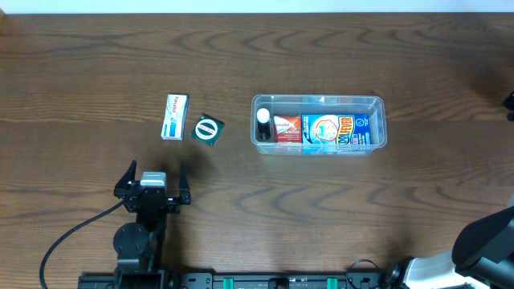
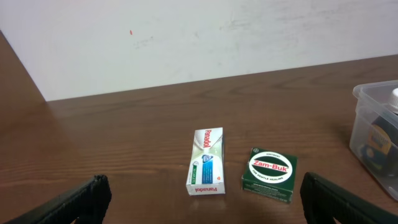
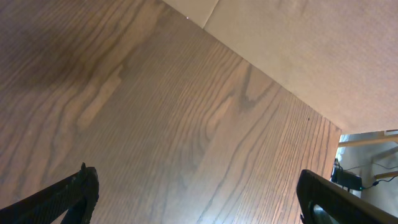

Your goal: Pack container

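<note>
Container [image 1: 382,120]: one clear rectangular tub with rounded corners and a rim, sitting right of centre on the surface [image 1: 80,64]. It is holding three items: one white-capped bottle [image 1: 263,124], one red box [image 1: 287,128] and one blue-and-orange pack [image 1: 337,131]. Two boxes are lying outside to its left: one white Panadol box [image 1: 174,116] and one green Zam-Buk box [image 1: 209,129]. The left hand [image 1: 157,166] and right hand [image 3: 199,202] are both standing released, gripping nothing.

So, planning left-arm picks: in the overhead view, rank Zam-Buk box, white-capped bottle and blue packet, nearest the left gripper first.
1. Zam-Buk box, loose on the table.
2. White-capped bottle, container's left end.
3. Blue packet, container's right half.
</note>
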